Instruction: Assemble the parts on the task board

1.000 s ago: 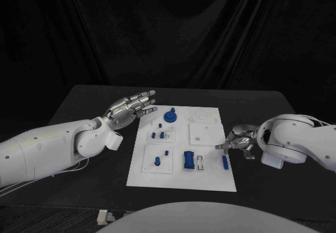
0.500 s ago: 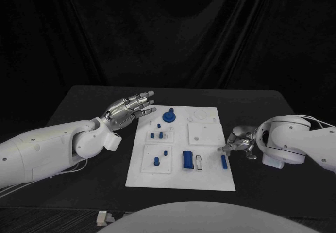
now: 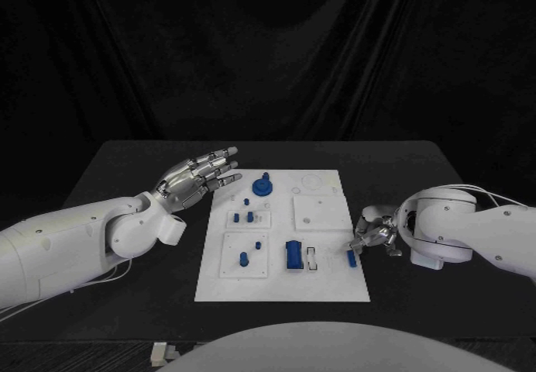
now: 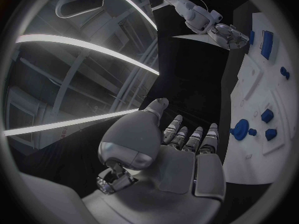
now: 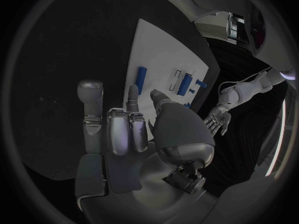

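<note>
The white task board (image 3: pixel 335 279) lies in the middle of the black table. On it are a round blue knob (image 3: pixel 263 186), small blue pegs (image 3: pixel 248 218), a blue block (image 3: pixel 293 254) and a blue rod (image 3: pixel 351 258) near its right edge. My right hand (image 3: pixel 376 232) hovers at that edge, fingers reaching toward the rod, holding nothing. In the right wrist view the rod (image 5: pixel 142 77) lies loose on the board (image 5: pixel 162 45) just beyond my fingertips (image 5: pixel 133 92). My left hand (image 3: pixel 201 177) is raised, fingers spread, left of the board's far corner.
A square white plate (image 3: pixel 316 211) and a ring outline (image 3: pixel 317 182) sit on the board's far right part. A white slot (image 3: pixel 314 258) lies beside the blue block. Bare black table (image 3: pixel 134 163) surrounds the board on all sides.
The camera has shifted slightly. My right hand has dipped a little closer to the blue rod, its forearm drawing in. The left hand keeps its raised pose.
</note>
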Robot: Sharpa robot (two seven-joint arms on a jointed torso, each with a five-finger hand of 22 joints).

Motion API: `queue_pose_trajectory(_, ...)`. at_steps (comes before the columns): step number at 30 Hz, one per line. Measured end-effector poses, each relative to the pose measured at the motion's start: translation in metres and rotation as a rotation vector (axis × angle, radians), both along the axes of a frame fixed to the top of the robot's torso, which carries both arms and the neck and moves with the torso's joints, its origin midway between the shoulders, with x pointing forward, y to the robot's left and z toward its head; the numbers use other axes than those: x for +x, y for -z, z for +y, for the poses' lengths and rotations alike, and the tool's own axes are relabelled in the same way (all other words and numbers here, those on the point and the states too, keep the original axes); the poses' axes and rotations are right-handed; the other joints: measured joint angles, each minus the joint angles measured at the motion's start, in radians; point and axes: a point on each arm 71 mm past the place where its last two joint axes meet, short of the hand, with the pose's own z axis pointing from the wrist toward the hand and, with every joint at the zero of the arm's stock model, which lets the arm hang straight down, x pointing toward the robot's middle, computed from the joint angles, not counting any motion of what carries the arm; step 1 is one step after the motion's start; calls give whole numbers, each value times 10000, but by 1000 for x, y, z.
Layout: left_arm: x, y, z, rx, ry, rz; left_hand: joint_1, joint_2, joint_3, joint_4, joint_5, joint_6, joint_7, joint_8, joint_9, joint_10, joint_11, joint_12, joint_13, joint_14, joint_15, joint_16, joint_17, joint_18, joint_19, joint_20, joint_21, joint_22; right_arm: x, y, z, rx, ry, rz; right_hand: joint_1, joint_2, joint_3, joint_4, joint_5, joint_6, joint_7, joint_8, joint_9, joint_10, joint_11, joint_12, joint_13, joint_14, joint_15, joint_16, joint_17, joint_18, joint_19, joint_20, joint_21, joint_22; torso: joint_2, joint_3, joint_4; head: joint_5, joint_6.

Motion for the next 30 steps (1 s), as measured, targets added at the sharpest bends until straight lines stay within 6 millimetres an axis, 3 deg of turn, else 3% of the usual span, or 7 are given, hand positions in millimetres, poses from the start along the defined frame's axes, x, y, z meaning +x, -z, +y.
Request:
queue_pose_trajectory(4,0,0,0,3,-1,6,0,0,0,0,0,0,0,0,0,0,0,0,0,0,0,0,-1,0,0,0,0,0,-2,5,2,-39,-63,81,42,-33,19,-20,0,0,0,-7,-49,0,0,0,-1,0,0,-42,0,-1,-13,-13,-113,0,0,0,0,13,0)
queue_pose_trajectory(11,-1,0,1,8,-1,17,-42,-42,29,-29,0,0,0,0,0,0,0,0,-1,0,0,0,-2,0,0,0,0,0,-4,11,5,-80,-138,156,422,-26,115,-364,125,-123,122,-630,-581,0,1,0,-2,0,0,-89,0,0,-13,-13,-289,-1,0,-1,-1,34,0)
queue_pose_trajectory(13,-1,0,1,7,6,20,-43,-42,29,-29,0,0,0,0,0,0,0,0,-1,0,0,0,-2,0,0,0,0,-1,-3,12,7,-81,-156,153,632,-39,197,-536,282,-128,205,-865,-778,-42,56,0,-2,0,0,-116,0,-1,-13,-12,-359,-1,0,-1,-1,38,0)
queue_pose_trajectory(17,-1,0,1,5,19,28,-42,-42,29,-29,0,-36,36,0,0,23,22,0,-1,0,0,0,-2,0,0,0,0,-1,-2,12,9,-68,-191,134,1059,-77,420,-941,829,-112,289,-1202,-778,-22,129,0,-2,7,68,-129,0,0,23,24,-421,-2,-1,-1,-1,47,0)
queue_pose_trajectory(20,-1,0,1,5,31,36,-41,-40,29,-29,0,-36,35,0,0,35,34,0,-1,0,0,0,-2,0,0,0,0,0,-2,12,11,-59,-227,133,1471,-110,763,-1396,1093,-120,371,-1211,-767,-18,203,0,-3,0,76,-188,0,0,18,29,-550,-2,-1,-1,-1,52,0)
queue_pose_trajectory(25,-1,0,0,8,45,48,-40,-40,29,-28,0,-36,35,0,0,35,35,0,-1,0,0,0,-3,0,0,0,0,-1,-1,12,13,-29,-296,146,1758,-222,1385,-2018,1094,-123,525,-1218,-760,-10,283,0,-3,11,156,-189,0,-1,22,96,-653,-3,-1,-1,-1,60,0)
queue_pose_trajectory(30,-1,0,0,11,61,62,-40,-40,26,-30,0,-36,35,0,0,35,34,0,-1,0,0,0,-4,0,-1,0,0,-1,-1,12,15,-6,-320,140,2086,-267,1385,-2019,1473,40,579,-1315,-760,-38,327,0,-4,-8,212,-190,0,-1,57,131,-654,-3,-1,-1,-1,68,0)
